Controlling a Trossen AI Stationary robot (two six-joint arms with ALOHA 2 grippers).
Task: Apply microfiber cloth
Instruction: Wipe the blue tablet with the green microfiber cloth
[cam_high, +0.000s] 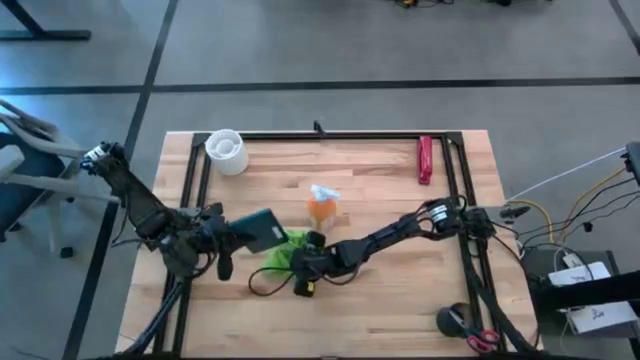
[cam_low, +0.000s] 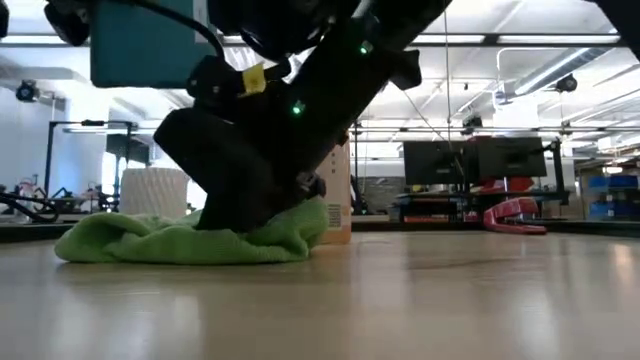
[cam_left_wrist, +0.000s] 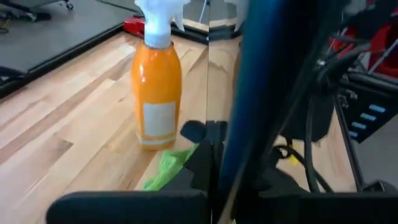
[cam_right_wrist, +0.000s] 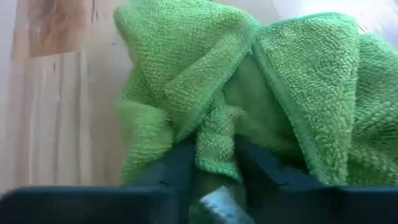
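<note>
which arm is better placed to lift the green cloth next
Right. The right gripper is already down on the microfiber cloth, a fold pinched between its fingers. The left gripper is busy holding the teal slab.

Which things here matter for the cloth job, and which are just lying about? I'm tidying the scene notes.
In use: microfiber cloth, right gripper pinching it, left gripper holding the teal slab.

Lying about: orange spray bottle, white cup, red tool.
</note>
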